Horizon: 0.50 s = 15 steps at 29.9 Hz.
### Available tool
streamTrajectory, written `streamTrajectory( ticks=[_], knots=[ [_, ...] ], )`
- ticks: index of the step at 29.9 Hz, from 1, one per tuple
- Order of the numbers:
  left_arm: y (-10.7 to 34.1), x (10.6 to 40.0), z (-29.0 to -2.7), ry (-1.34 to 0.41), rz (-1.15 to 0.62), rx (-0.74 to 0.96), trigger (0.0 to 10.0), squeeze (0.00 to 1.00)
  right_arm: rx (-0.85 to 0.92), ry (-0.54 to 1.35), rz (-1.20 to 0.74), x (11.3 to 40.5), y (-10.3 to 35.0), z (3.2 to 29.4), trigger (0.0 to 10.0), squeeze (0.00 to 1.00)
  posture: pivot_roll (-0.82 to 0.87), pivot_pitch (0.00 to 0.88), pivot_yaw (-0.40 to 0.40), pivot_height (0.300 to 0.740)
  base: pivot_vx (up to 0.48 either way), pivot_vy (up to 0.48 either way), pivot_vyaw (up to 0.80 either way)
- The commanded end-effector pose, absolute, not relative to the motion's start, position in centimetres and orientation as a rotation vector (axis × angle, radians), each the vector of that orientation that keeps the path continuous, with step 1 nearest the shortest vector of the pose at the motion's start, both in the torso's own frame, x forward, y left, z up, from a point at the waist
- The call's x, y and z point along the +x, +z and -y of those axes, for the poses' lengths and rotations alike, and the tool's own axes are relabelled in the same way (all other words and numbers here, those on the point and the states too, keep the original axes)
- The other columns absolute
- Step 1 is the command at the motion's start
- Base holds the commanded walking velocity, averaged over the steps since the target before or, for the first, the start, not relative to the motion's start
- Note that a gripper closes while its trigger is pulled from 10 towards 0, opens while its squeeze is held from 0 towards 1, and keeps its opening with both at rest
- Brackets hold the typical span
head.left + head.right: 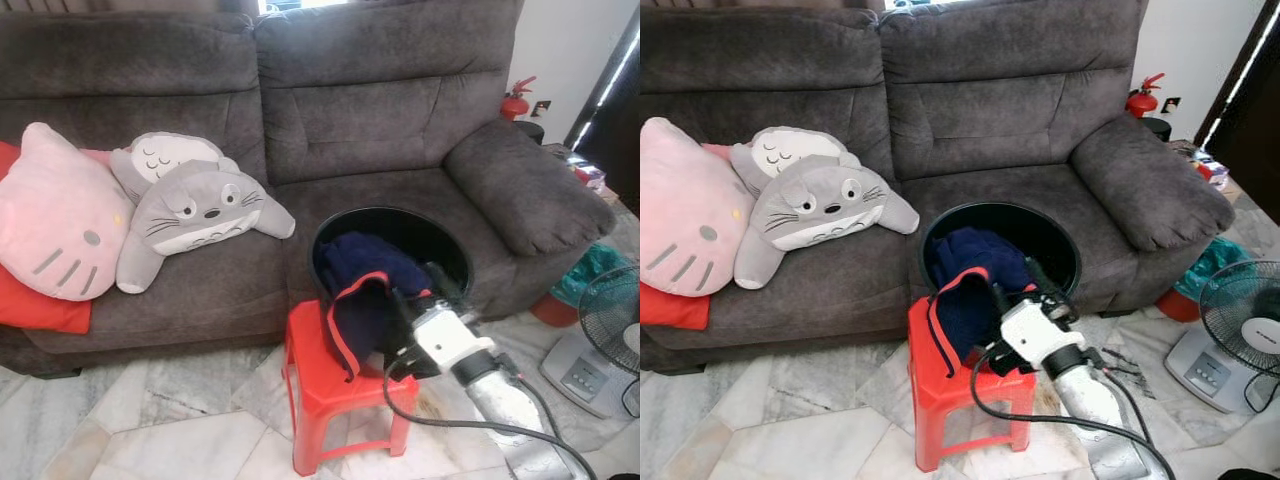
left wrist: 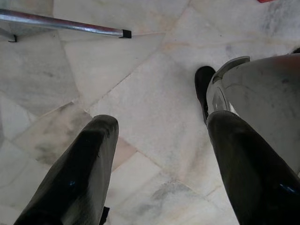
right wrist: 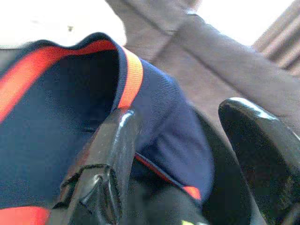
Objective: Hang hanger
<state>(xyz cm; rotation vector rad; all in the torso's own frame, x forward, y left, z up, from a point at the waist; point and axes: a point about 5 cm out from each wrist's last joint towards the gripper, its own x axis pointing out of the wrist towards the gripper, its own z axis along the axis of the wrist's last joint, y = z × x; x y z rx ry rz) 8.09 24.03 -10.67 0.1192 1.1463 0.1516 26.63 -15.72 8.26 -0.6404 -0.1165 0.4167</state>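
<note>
One black basket (image 1: 452, 250) sat on red stool (image 1: 310, 385) at sofa (image 1: 400, 110) front edge, navy garment (image 1: 365, 290) (red trim) spilling over rim. Right gripper (image 3: 183, 154) at garment — fingers spread, one finger (image 3: 110, 154) touching cloth. Left gripper (image 2: 161, 164) spread above marble floor (image 2: 154, 98). Hanger — could not tell where.

Head eyes overlook sofa (image 1: 380, 120); right wrist close on garment (image 3: 164, 122)
</note>
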Motion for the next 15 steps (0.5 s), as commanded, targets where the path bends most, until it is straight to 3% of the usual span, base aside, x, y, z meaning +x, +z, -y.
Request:
streamTrajectory(
  ticks=[1, 15],
  knots=[
    [-10.7, 7.6, -24.3, 0.152, -1.163, 0.129, 10.0, 0.00, -0.623, 0.450, 0.106, 26.8, 8.2, 15.2, 10.0, 0.00, -0.17, 0.000, 0.007, 0.740, 0.000, 0.000, 0.00],
    [-10.7, 7.6, -24.2, 0.145, -1.163, 0.134, 10.0, 0.00, -0.578, 0.570, 0.155, 28.2, 9.8, 13.2, 10.0, 0.00, -0.17, 0.000, 0.014, 0.740, 0.000, 0.000, 0.00]
  ],
)
